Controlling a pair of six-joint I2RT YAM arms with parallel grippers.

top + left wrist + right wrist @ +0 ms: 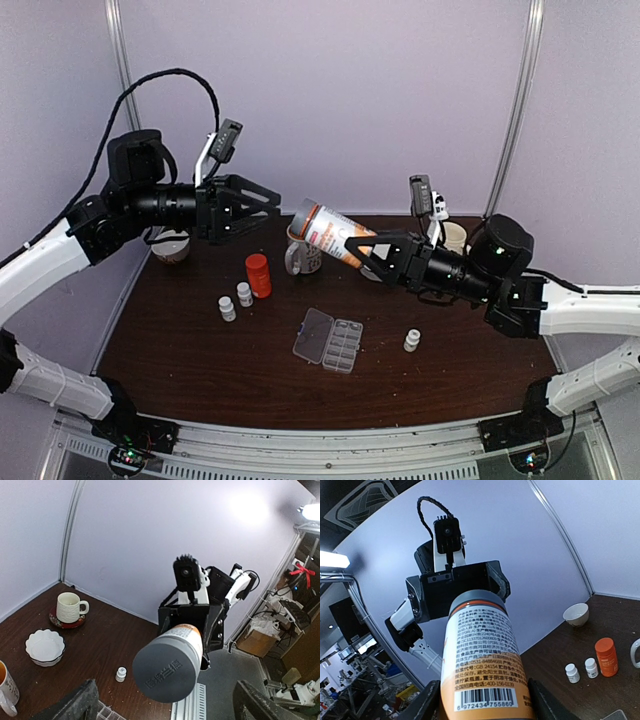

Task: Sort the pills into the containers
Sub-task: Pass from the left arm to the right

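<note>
My right gripper [360,255] is shut on a large bottle [335,235] with an orange-and-white label and a grey cap [167,667], holding it tilted in the air above the table with the cap toward the left arm. In the right wrist view the right gripper [485,711] clamps the labelled bottle [482,650] near its base. My left gripper [272,208] stands open just left of the cap, and in its own view the left gripper [165,705] has fingers wide on either side without touching. The clear organizer box [328,340] lies open on the table below. The pills are too small to make out.
A small orange bottle [258,275] and two small white bottles [244,293] [227,308] stand left of the box, another white bottle [412,341] to its right. A mug [303,255], a white bowl [170,245] and a cup on a saucer [69,607] sit toward the back.
</note>
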